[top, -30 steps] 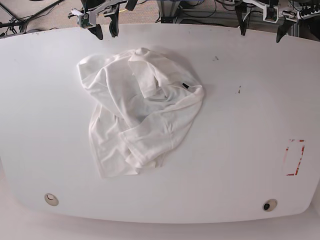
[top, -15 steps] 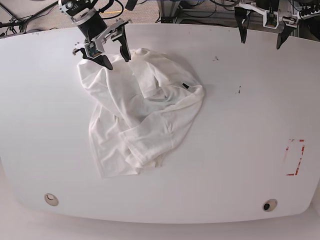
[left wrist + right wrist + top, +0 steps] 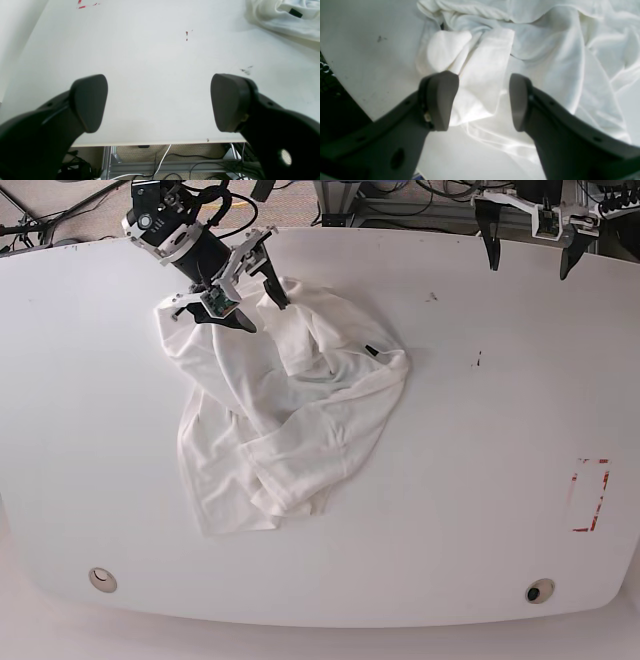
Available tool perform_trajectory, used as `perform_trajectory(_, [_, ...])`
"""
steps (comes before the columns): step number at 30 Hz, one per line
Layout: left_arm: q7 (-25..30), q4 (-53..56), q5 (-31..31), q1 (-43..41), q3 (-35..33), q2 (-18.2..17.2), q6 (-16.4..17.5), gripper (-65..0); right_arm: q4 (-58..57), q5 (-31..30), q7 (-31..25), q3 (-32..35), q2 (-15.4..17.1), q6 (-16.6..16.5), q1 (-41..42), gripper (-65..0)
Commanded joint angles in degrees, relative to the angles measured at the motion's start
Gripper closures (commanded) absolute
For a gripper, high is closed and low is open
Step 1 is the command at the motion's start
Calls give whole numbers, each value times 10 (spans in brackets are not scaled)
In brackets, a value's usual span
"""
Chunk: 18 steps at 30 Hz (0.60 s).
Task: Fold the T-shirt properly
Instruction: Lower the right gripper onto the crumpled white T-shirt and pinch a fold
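Right gripper [image 3: 258, 302] over crumpled T-shirt [image 3: 285, 415]

R gripper [image 3: 253, 302] high, jaws apart, angled down; L gripper [image 3: 529, 246] parked at far edge, jaws wide.

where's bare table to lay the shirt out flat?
Widest bare stretch: between the T-shirt and the red tape mark, under the idle left tool. Also a strip of table along the near edge. Crowded at the far corner, where the right tool hangs over the crumpled cloth.
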State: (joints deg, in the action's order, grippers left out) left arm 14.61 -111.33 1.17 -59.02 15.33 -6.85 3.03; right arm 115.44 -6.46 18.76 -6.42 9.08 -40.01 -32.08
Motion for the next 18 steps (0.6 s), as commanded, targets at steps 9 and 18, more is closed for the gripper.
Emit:
perform_trajectory(9, [-71, -7, 0, 27, 12, -4, -3, -619, 12, -12, 108, 39, 6, 0, 29, -344])
perform_trajectory(18, [-81, -7, 0, 37, 14, -4, -3, -619, 10, -84, 112, 37, 41, 0, 30, -344])
